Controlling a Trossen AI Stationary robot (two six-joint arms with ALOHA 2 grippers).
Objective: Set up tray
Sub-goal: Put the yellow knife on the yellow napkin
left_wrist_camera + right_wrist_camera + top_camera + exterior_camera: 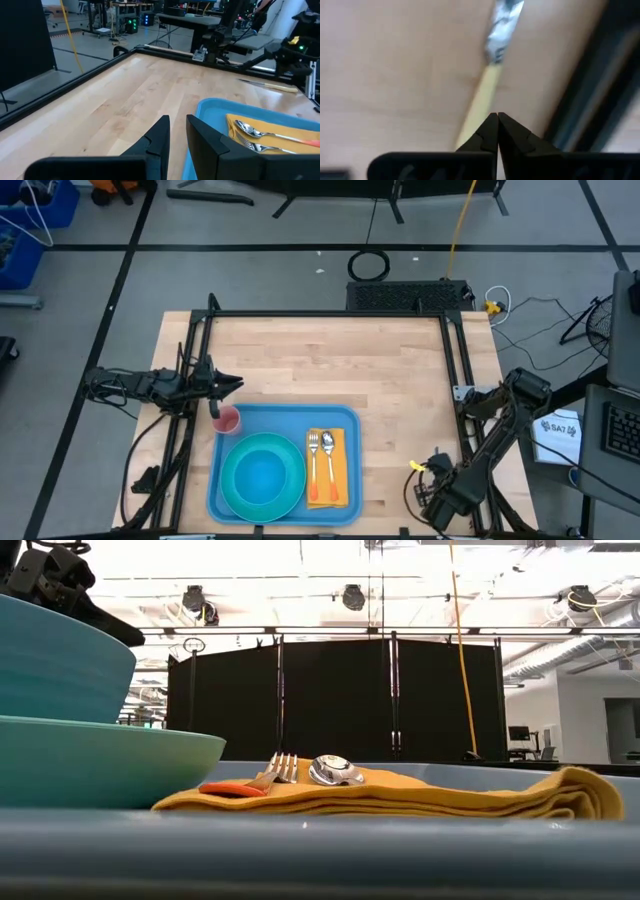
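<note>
- The tray (285, 510) lies on the wooden surface (330, 360) at its near edge, roughly midway between the two arms.
- On the tray's left half sits a round teal plate (262, 475).
- On its right half lies a yellow-orange napkin (330, 470), with a fork (314, 455) and a spoon (327, 452) side by side on top, their orange handles toward the near edge.
- In the low view the fork (270, 776) and spoon (335, 771) rest on the folded napkin (420, 797), with the plate (100, 760) to its left.
- A small pink cup (227, 420) stands at the tray's far left corner; whether it is inside the rim or just off it cannot be told.
- The left gripper (232, 383) hangs over the surface just beyond the cup, pointing to the right. Its jaws stand slightly apart with nothing between them, as its own wrist view (177, 130) shows.
- The right gripper (418, 468) is at the surface's right edge, well apart from the tray. In its wrist view (497, 120) the jaws are pressed together, empty, above a blurred knife (490, 75) with a pale handle that lies on the wood.
</note>
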